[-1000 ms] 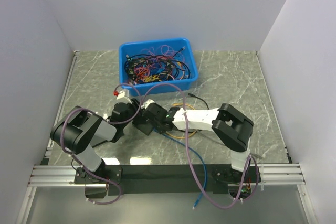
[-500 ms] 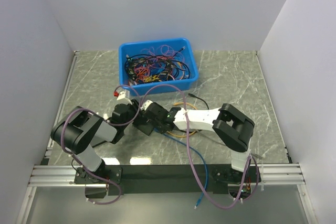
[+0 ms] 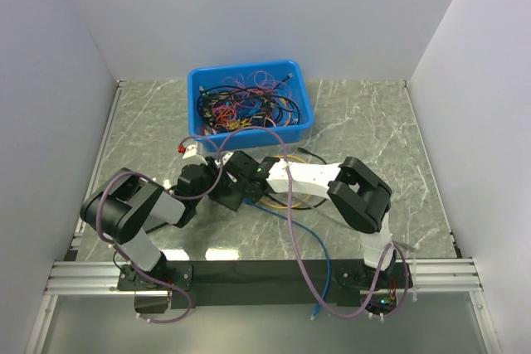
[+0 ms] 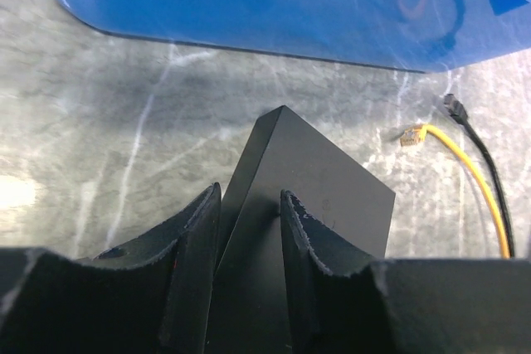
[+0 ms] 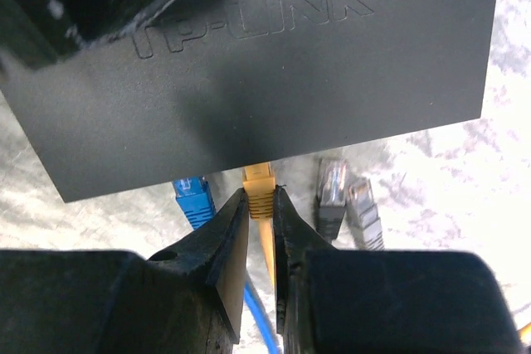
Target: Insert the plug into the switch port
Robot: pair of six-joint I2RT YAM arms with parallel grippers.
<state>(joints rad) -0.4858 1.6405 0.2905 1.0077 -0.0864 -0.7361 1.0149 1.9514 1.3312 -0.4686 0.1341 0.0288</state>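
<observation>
Your left gripper (image 4: 249,209) is clamped across a raised edge of the black rectangular TP-Link network switch (image 5: 274,64). The switch appears tipped up on the grey marbled table (image 4: 116,122), near the blue plastic bin (image 4: 274,6). That hold looks meant to brace the box so it cannot slide away when you push. Your right gripper (image 5: 260,205) pinches the yellow cable plug (image 5: 260,180) tight between its fingers, just behind the nose, which keeps it stiff and in line with the port side. The plug's tip meets the switch's near edge, between a blue plug (image 5: 192,198) and two grey plugs (image 5: 332,186). You cannot tell whether it has seated, because the casing hides the ports.
</observation>
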